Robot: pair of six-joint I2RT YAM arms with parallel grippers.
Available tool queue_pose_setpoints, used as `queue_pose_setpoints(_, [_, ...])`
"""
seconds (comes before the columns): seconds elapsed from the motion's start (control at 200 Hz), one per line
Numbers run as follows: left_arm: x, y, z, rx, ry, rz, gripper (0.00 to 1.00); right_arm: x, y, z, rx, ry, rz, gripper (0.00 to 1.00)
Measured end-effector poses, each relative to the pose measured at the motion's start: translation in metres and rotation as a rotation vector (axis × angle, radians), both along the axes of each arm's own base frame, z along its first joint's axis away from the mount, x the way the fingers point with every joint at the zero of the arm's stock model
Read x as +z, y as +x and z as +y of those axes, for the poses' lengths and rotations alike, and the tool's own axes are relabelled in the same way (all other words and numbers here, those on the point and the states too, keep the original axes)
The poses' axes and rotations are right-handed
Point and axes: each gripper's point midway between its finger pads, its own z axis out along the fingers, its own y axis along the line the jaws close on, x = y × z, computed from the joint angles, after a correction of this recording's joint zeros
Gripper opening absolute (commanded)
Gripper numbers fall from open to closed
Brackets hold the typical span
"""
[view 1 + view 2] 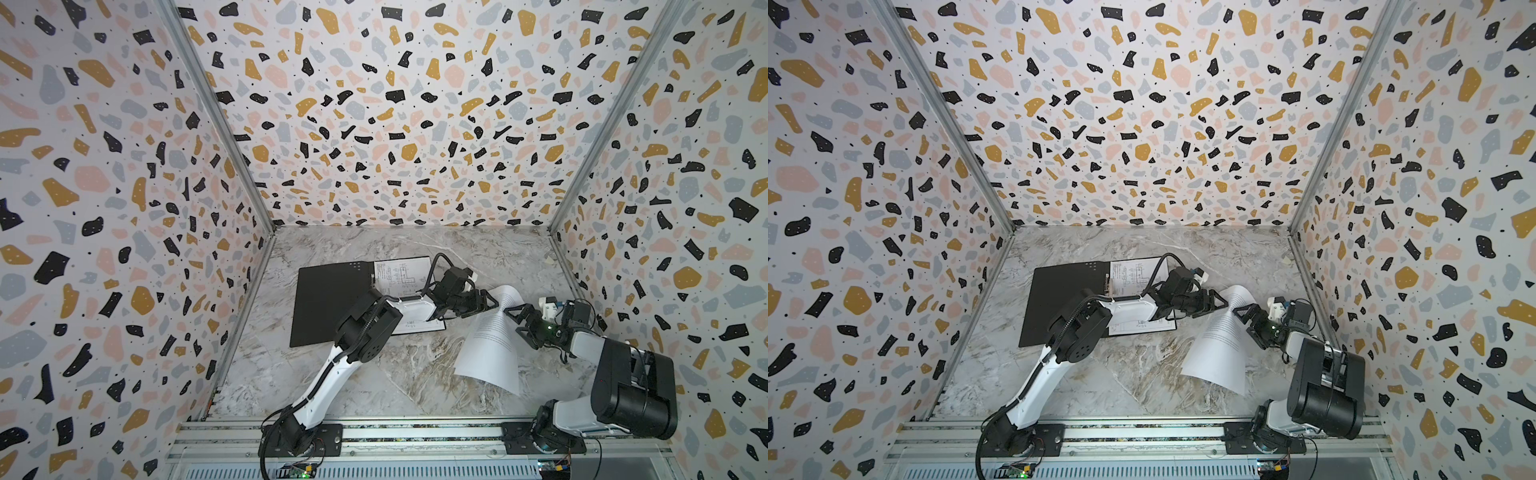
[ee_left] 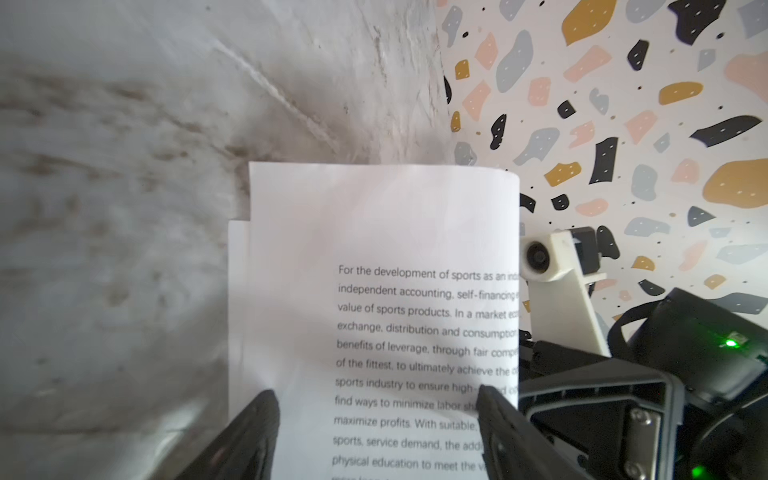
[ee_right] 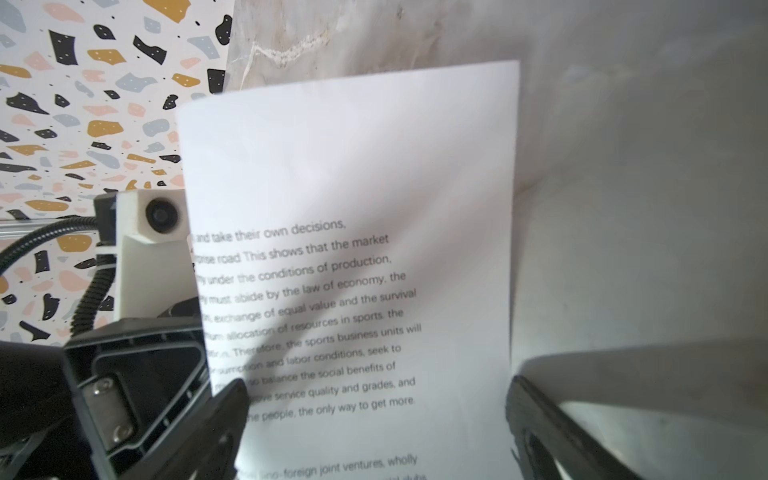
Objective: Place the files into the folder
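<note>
Two-arm handling of a loose page. The left gripper (image 1: 489, 303) and the right gripper (image 1: 513, 320) face each other across the raised, curled far end of the text sheet (image 1: 490, 353), which rises from the marble table (image 1: 374, 374) right of centre. Both sets of jaws stand wide apart. In each wrist view the printed page (image 2: 374, 249) (image 3: 353, 166) spans the gap beyond the dark fingers (image 2: 253, 428) (image 3: 224, 411), and neither pair clamps it. Whether a finger touches the page cannot be told. The folder (image 1: 328, 303) lies open left of centre, black inside up. The diagram sheet (image 1: 399, 276) lies on its right half, partly beneath the left arm.
</note>
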Motion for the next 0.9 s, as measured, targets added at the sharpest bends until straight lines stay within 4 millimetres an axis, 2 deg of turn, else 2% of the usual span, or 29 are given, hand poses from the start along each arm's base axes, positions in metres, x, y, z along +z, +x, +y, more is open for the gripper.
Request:
queue_pose_setpoints(0.195, [0.003,0.0,-0.001,0.026,-0.057,0.033,0.81,0.002,-0.002,0.014,0.02,0.046,0.0,1.0])
queue_pose_setpoints(0.496, [0.027,0.005,-0.009,0.048,-0.158,0.04,0.82,0.003,-0.007,0.023,0.02,0.107,-0.001,0.99])
queue_pose_setpoints(0.721, [0.045,0.007,-0.011,0.067,-0.244,0.059,0.83,0.003,-0.007,0.024,0.008,0.123,0.007,0.99])
queue_pose_setpoints(0.901, [0.049,0.005,-0.008,0.079,-0.282,0.084,0.83,0.005,-0.005,0.024,-0.002,0.132,0.0,0.99])
